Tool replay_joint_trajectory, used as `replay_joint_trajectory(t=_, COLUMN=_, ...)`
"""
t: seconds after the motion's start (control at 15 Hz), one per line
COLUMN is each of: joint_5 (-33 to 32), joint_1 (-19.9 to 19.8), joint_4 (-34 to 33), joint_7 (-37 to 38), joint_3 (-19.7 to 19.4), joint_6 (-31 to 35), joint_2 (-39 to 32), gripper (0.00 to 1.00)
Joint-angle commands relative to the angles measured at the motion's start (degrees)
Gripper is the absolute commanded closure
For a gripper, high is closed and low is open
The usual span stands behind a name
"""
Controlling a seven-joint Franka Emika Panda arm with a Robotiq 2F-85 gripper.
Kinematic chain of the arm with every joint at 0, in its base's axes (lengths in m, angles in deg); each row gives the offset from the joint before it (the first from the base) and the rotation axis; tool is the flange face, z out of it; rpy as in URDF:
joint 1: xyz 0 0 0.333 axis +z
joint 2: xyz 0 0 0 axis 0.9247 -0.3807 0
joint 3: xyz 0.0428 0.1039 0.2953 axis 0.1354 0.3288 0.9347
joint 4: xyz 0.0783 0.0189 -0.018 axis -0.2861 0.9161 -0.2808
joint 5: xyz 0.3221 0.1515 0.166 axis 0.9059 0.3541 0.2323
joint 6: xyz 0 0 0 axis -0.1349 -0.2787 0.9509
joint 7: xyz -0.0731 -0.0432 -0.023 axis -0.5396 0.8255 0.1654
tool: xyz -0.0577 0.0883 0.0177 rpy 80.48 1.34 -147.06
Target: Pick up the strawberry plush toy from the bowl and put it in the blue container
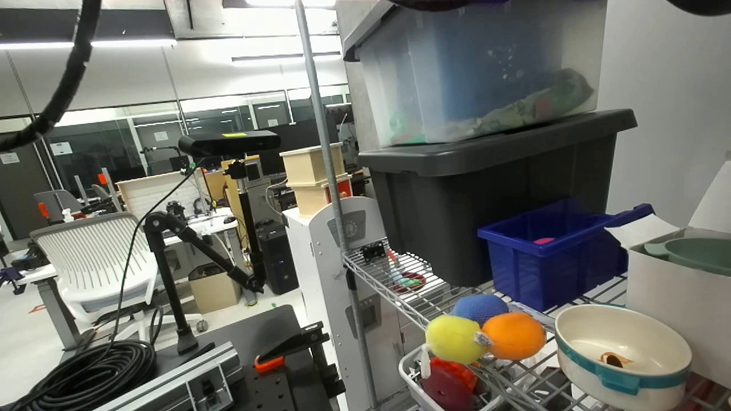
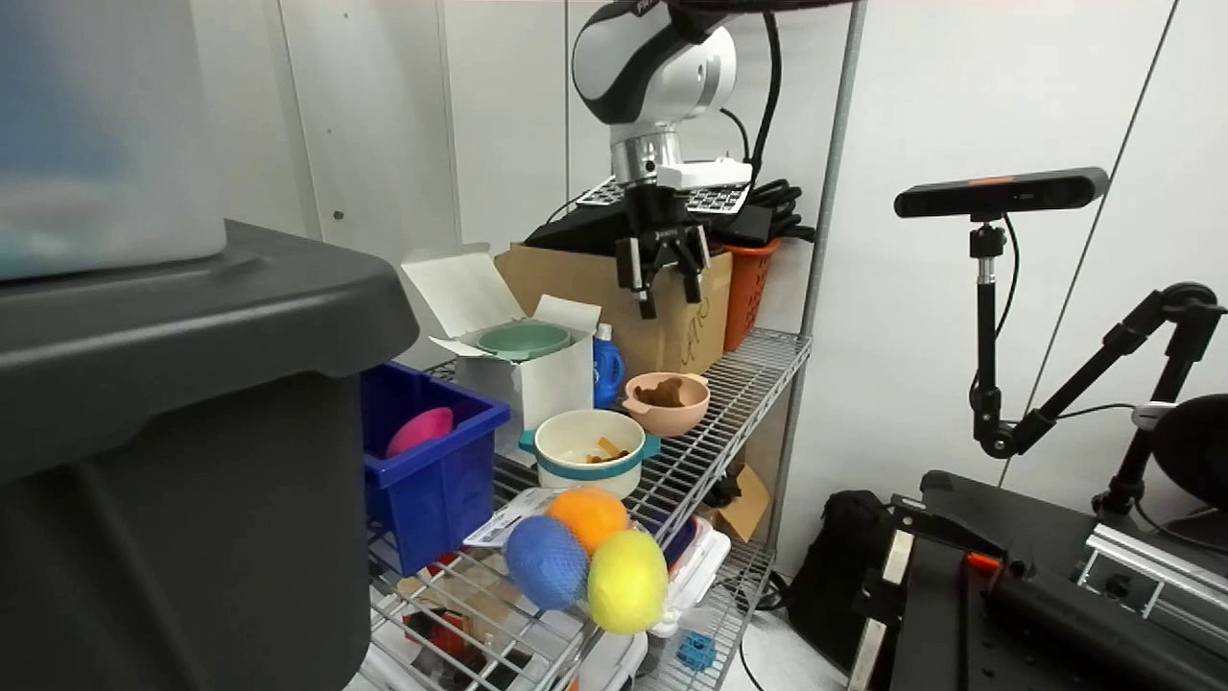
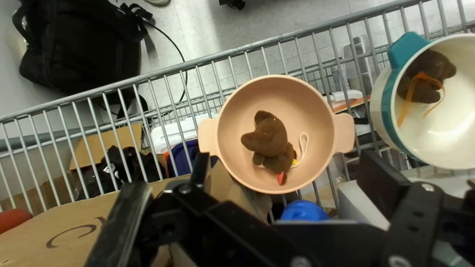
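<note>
The blue container (image 1: 514, 279) stands on the wire shelf, also in an exterior view (image 2: 446, 513). A pink thing (image 2: 419, 431) lies in it; I cannot tell whether it is the strawberry toy. No other strawberry shows. A cream bowl with a teal band (image 2: 587, 480) holds a brown plush with an orange ribbon (image 3: 423, 74). No white-rimmed, tan-inside bowl clearly shows; a peach bowl (image 3: 241, 96) holds another brown plush (image 3: 269, 137). My gripper (image 2: 669, 297) is open and empty above the peach bowl; its fingers (image 3: 287, 168) flank that bowl's near side in the wrist view.
Blue, orange (image 2: 588, 518) and yellow (image 2: 627, 582) balls lie at the shelf edge. A dark grey bin (image 1: 434, 211) stands beside the blue container. A white box with a green bowl (image 2: 523, 338), a blue bottle (image 2: 606, 369) and a cardboard box (image 2: 705, 321) stand behind the bowls.
</note>
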Motion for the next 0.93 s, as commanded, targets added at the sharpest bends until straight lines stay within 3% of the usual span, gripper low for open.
replay_joint_trajectory(t=0.0, joint_5=-0.1, joint_1=0.2, joint_4=12.9, joint_7=-2.8, joint_3=0.3, joint_6=-0.1, joint_2=11.1, gripper=0.00)
replay_joint_trajectory(t=0.53, joint_5=-0.5, joint_1=1.6, joint_4=34.9, joint_7=-5.5, joint_3=1.2, joint_6=0.5, joint_2=29.8, gripper=0.00)
replay_joint_trajectory(t=0.87, joint_5=-0.7, joint_1=4.4, joint_4=48.9, joint_7=-5.1, joint_3=2.5, joint_6=1.9, joint_2=41.2, gripper=0.00)
